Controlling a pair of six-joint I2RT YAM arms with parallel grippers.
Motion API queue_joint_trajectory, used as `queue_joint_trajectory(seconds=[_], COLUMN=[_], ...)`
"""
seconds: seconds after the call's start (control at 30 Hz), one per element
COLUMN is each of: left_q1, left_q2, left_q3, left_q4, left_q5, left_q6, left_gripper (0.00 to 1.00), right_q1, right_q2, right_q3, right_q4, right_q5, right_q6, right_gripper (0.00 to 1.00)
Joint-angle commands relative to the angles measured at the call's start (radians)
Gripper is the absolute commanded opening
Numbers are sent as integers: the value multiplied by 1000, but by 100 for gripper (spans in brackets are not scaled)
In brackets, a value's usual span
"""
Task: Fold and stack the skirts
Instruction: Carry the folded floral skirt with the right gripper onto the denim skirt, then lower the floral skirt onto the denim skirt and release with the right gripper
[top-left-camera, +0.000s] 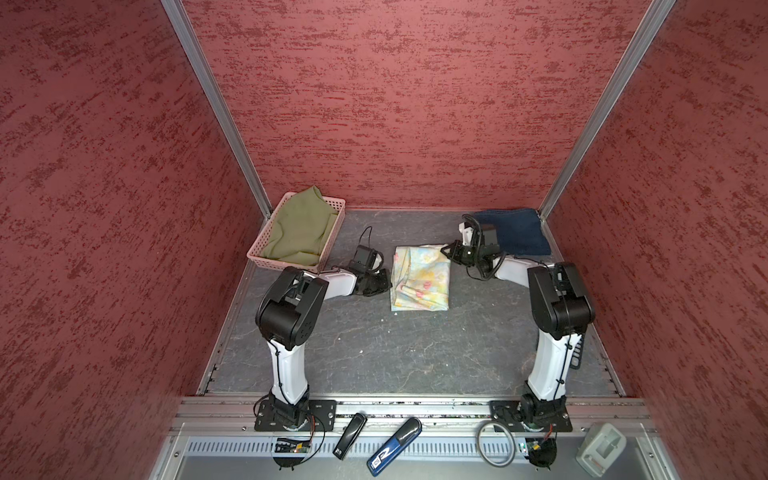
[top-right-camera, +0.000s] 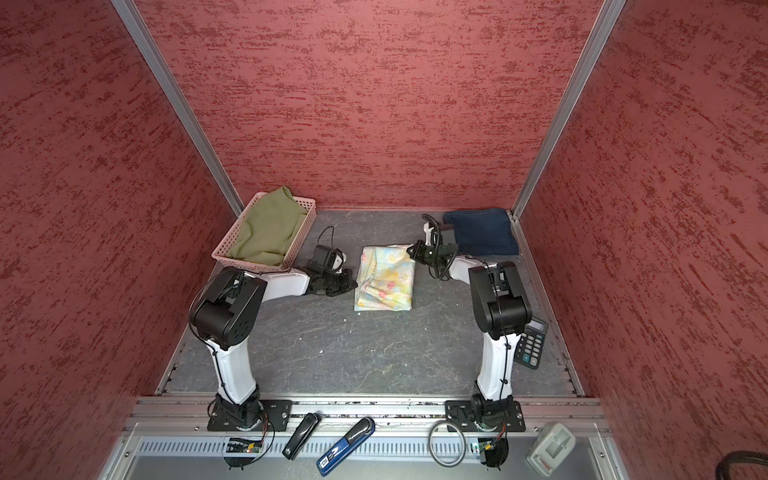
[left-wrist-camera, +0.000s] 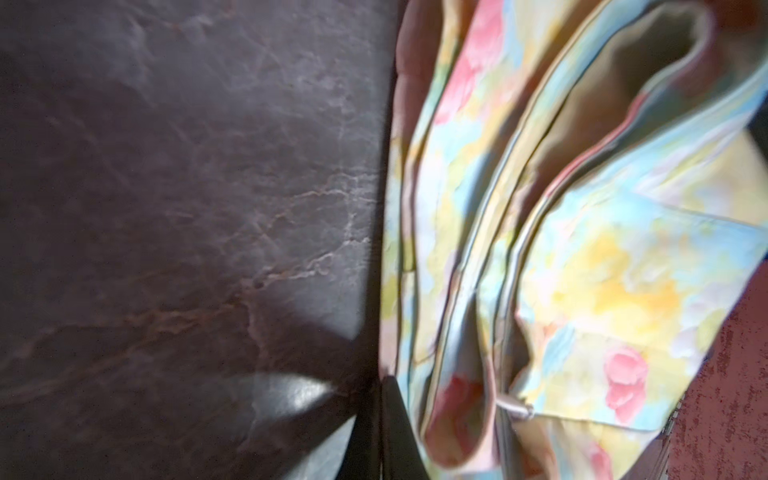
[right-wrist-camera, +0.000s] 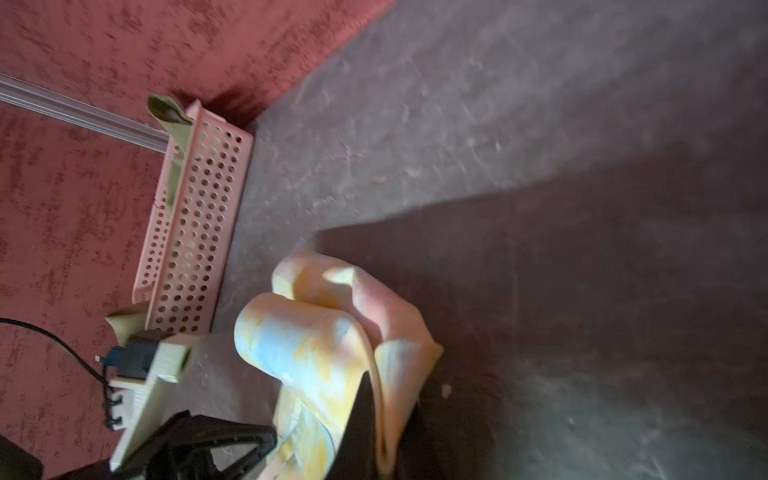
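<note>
On the table, centre: one floral skirt, folded.
Back left: one green skirt, in one pink basket.
Back right: one denim skirt, folded flat.
Right gripper: clamped on floral skirt's far right corner.
Left gripper: closed, at its left edge.

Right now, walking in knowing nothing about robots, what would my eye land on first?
The pastel flowered skirt lies in the middle of the grey table, with the right gripper shut on its far corner. An olive green skirt fills a pink basket in the far left corner, and a dark blue denim skirt lies folded at the far right.
</note>
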Motion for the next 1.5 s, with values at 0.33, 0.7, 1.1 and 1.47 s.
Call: queue_joint_trajectory(seconds=[0.33, 0.7, 1.1, 1.47], left_q1=[11, -2, -11, -22], left_q2=[-64, -58, -79, -84], left_q3=[-3, -5, -11, 11], left_q4=[11, 22, 5, -16], left_q5=[20, 31, 17, 3], left_q6=[4, -8, -2, -1], left_gripper=[0, 0, 0, 0], right_q1=[-189, -277, -439, -439], right_q2=[10, 123, 88, 100], right_q3=[336, 608, 475, 483], right_q4=[-128, -251, -33, 128], right_q5=[286, 349, 391, 471], right_q6=[-56, -144, 81, 372], right_gripper=[0, 0, 0, 0])
